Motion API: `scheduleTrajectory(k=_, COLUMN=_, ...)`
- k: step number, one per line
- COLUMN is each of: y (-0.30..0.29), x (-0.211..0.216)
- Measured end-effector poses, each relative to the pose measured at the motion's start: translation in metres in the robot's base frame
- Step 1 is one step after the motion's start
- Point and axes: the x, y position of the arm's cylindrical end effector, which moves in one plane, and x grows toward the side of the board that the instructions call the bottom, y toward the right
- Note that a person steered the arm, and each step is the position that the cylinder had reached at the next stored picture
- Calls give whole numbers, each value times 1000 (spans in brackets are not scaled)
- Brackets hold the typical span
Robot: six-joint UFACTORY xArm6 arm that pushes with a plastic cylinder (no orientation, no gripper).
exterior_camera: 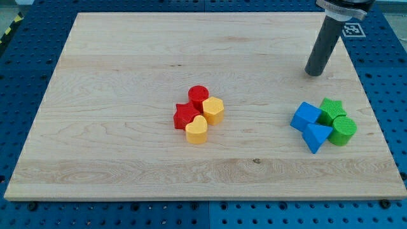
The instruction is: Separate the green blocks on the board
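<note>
A green star block (331, 109) and a green cylinder (344, 130) sit touching each other at the view's right, the cylinder just below the star. A blue cube-like block (306, 117) and a blue triangular block (316, 136) press against them on the left. My tip (313, 73) rests on the board above this cluster, a short gap above and slightly left of the green star, touching no block.
A second cluster lies at the board's middle: a red cylinder (198, 95), a red star (185, 116), a yellow hexagonal block (213, 110) and a yellow heart (197, 130). The wooden board (114, 76) lies on a blue pegboard table (19, 76).
</note>
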Motion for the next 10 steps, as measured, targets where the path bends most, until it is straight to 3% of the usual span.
scheduleTrajectory(k=5, y=5, x=12)
scheduleTrajectory(k=7, y=57, x=89)
scheduleTrajectory(k=9, y=44, x=168)
scheduleTrajectory(k=10, y=35, x=171)
